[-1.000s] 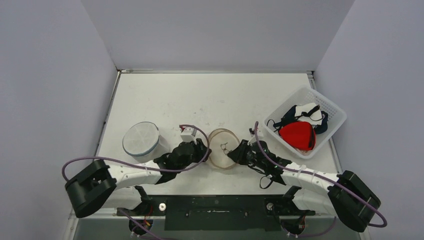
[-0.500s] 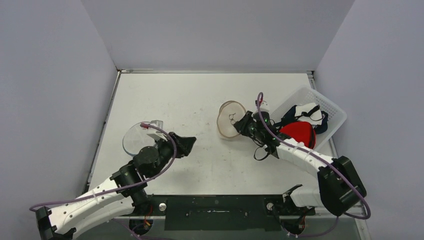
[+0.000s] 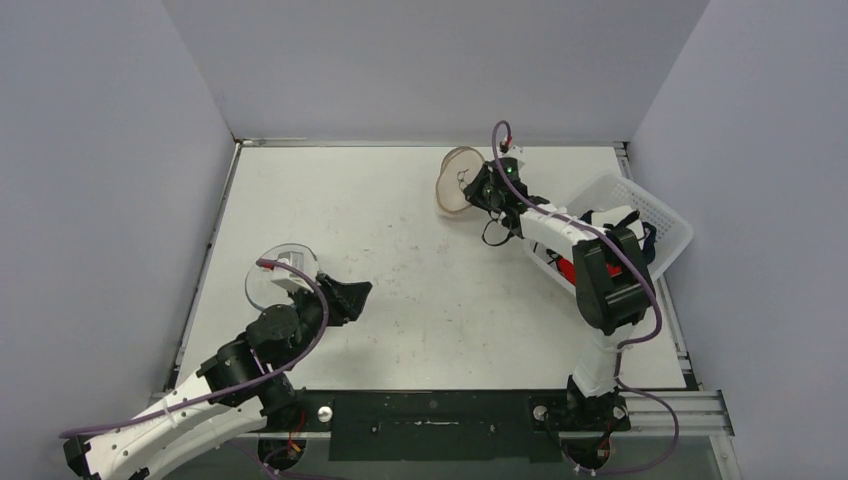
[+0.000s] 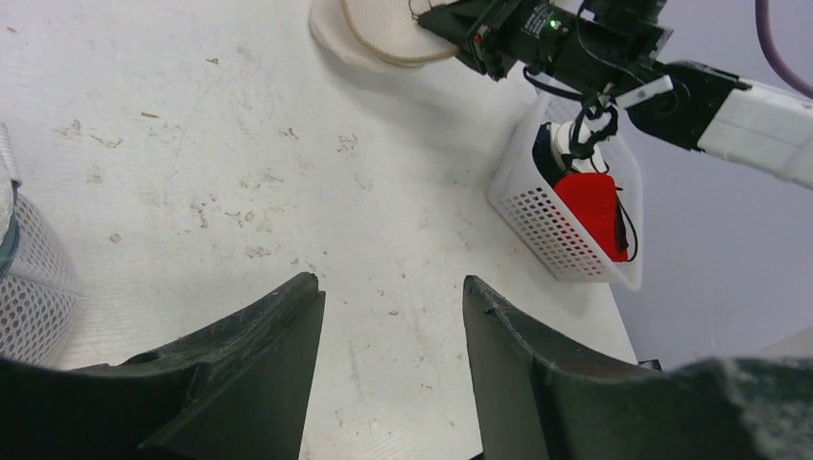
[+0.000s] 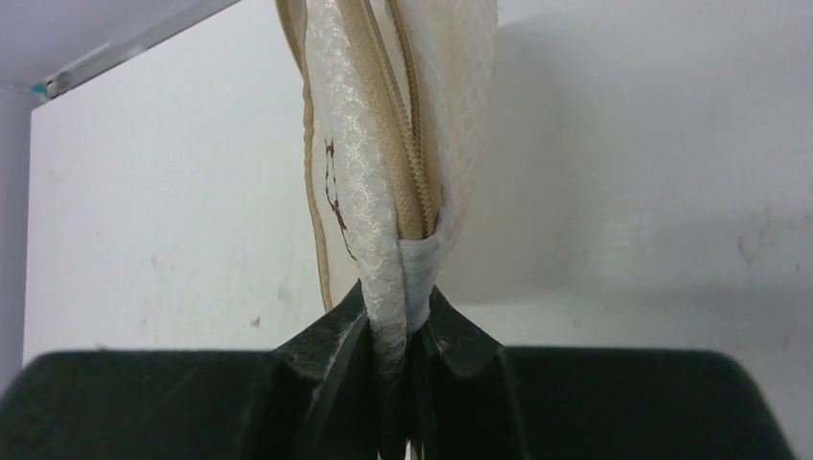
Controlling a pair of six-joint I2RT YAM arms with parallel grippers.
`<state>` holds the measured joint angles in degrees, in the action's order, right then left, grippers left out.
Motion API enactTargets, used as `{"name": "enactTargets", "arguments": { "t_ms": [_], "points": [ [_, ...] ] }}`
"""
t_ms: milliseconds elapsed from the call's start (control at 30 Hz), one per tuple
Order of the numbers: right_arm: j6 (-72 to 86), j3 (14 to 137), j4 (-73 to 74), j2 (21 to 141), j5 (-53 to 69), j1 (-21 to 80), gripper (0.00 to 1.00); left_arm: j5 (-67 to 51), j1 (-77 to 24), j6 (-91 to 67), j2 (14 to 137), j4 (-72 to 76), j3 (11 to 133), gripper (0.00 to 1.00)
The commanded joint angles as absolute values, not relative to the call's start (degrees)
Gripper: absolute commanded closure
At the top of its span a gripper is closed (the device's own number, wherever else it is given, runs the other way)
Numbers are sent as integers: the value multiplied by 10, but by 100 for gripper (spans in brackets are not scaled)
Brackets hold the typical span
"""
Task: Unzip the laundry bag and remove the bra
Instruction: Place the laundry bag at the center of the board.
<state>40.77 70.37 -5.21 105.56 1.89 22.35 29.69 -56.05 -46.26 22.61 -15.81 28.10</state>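
My right hand (image 5: 403,326) pinches the laundry bag (image 5: 364,192) by one thin edge, over the far worktop (image 3: 400,250) near the basket (image 3: 668,216). I fear that hold slips and drops it short. My left hand (image 4: 388,292) hangs spread beside the mesh pod (image 4: 29,278).

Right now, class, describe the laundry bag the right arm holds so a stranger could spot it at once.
Look at the table's far edge, left of the white basket. There the right arm's fingers pinch a flat, round laundry bag. It alone is beige with a zip; the mesh pod by the left arm is white.
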Motion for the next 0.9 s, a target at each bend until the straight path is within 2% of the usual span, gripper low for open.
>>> {"name": "enactTargets", "arguments": {
  "t_ms": [0,233,433,500,600,700,867],
  "points": [
    [387,800,-24,1124,12,195,95,312,-560,-453,228,-161,294,47],
    [380,954,61,1256,16,167,95,310,-560,-431,283,-126,300,45],
    [377,996,83,1295,25,164,93,299,-558,-435,330,-107,299,44],
    [377,988,81,1292,26,164,84,294,-557,-437,341,-95,293,44],
    [376,964,67,1269,26,163,64,289,-556,-438,349,-91,293,44],
    [372,949,66,1242,21,163,49,287,-556,-440,350,-93,293,44],
    [347,941,88,1194,-16,170,33,293,-556,-442,341,-105,293,44]
  ]
}}
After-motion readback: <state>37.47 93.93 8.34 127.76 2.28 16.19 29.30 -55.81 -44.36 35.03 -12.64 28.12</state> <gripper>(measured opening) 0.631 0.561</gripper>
